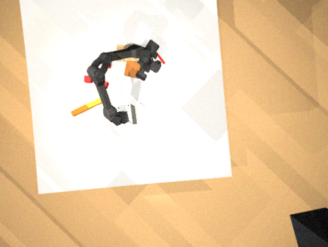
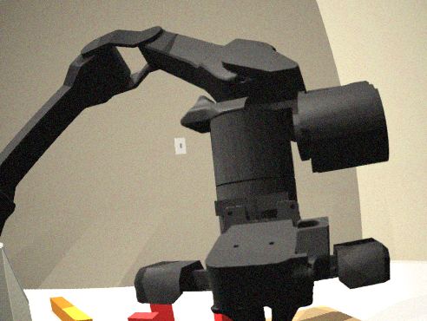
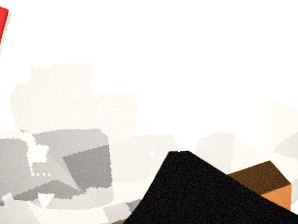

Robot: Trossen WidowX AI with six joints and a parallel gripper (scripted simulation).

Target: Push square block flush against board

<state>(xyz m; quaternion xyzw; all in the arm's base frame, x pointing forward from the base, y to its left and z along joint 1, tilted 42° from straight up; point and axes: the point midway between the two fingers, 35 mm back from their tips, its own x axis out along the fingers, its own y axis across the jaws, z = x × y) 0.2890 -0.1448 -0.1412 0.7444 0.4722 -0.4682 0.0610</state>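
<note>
The square block [image 1: 131, 69] [image 3: 281, 196], orange-brown, lies just below the tan board [image 1: 120, 47] in the top view. Its upper side is at or very near the board's lower side and looks slightly turned to it; I cannot tell whether they touch. The arm hides most of the board and its right end. In the wrist view the block is at the lower right, partly behind the fingers. My gripper [image 3: 179, 154] is shut and empty, at the block's right in the top view, where the hand hides the fingertips. Their height above the table is unclear.
A thin red bar [image 1: 161, 59] [image 3: 3, 24] lies right of the hand. Red blocks [image 1: 88, 79] [image 2: 161, 312] lie left of the square block near the arm. An orange and yellow bar [image 1: 87, 107] [image 2: 70, 311] lies at the left of the top view.
</note>
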